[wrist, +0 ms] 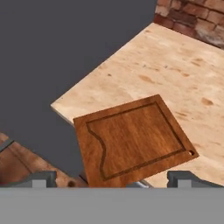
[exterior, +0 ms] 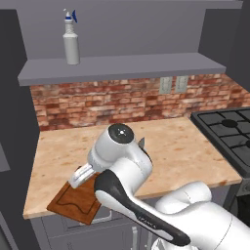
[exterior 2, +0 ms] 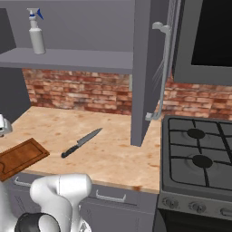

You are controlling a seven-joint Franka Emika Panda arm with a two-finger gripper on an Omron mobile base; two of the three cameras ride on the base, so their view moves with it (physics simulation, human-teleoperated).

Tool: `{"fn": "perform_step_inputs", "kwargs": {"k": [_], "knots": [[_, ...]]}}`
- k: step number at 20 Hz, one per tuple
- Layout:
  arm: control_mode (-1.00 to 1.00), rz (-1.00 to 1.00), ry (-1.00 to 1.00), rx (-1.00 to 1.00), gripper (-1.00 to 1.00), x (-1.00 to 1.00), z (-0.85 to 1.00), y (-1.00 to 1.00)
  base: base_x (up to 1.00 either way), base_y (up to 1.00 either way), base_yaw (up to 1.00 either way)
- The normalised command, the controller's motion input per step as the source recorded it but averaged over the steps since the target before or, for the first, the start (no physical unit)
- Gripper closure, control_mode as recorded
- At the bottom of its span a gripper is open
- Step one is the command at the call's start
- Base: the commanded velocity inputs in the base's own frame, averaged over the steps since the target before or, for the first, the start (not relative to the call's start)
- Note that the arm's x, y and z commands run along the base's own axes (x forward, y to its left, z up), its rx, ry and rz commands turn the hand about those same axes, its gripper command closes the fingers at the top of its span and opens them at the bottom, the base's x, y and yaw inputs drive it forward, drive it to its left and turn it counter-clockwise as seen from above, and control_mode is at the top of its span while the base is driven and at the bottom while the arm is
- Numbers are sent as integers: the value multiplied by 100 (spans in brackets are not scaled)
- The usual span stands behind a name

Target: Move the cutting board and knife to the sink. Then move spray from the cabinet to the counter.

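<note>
At the desk's (exterior: 185,146) front left corner lies the cutting board (wrist: 133,138), skewed to the edge, one corner jutting past the front lip over the drawer fronts. My claw (wrist: 116,180) hovers above it, tips spread wide, pinching nothing, not touching the wood. Knife (exterior 2: 81,142) lies flat near the desk's middle, well apart from the board, blade pointing toward the brick back wall, bare wood all round it. Open desk between board and knife; more bare surface toward the back edge. Stove (exterior 2: 199,163) butts the desk's right edge. Open cabinet door (exterior 2: 147,68) hangs over the desk's right part, near the knife's far side. Spray (exterior: 71,39) stands upright on the cabinet shelf (exterior: 127,66), toward its left end.
</note>
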Motion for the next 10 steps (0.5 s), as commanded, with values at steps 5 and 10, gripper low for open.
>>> {"fn": "perform_step_inputs", "kwargs": {"k": [5,10], "knots": [[-100,12,8,0,-100,-47,21,-6,0,0,0],[-100,9,10,-1,-100,-46,13,-1,0,0,0]]}}
